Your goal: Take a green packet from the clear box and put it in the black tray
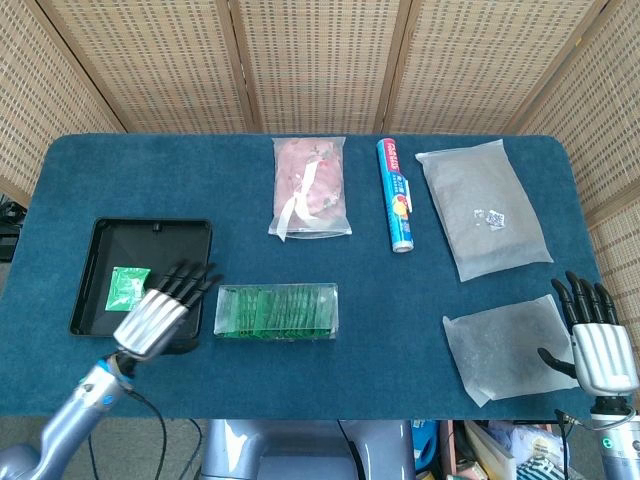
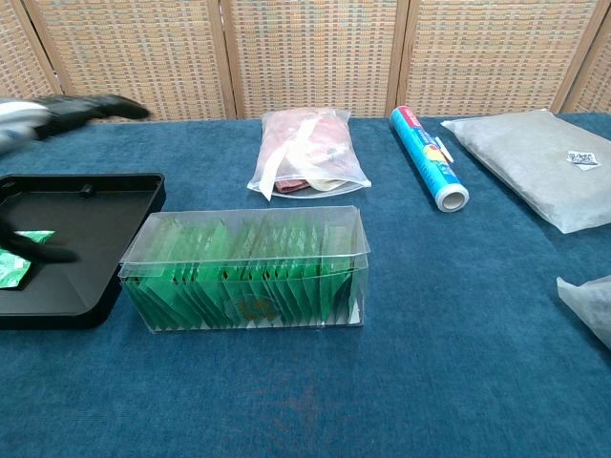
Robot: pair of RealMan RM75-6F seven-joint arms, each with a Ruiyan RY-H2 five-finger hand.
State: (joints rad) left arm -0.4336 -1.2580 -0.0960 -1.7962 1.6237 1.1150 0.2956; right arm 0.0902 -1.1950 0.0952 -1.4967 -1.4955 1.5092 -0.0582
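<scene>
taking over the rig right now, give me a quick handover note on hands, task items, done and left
Left hand: holds nothing, fingers spread, above the near right corner of the black tray, beside the clear box.
Right hand: holds nothing, fingers apart, at the table's near right edge by a frosted bag.
Clear box: row of green packets inside, centre front of the table.
Done: one green packet lies in the tray.
Left: if another packet is wanted, none is grasped yet.
</scene>
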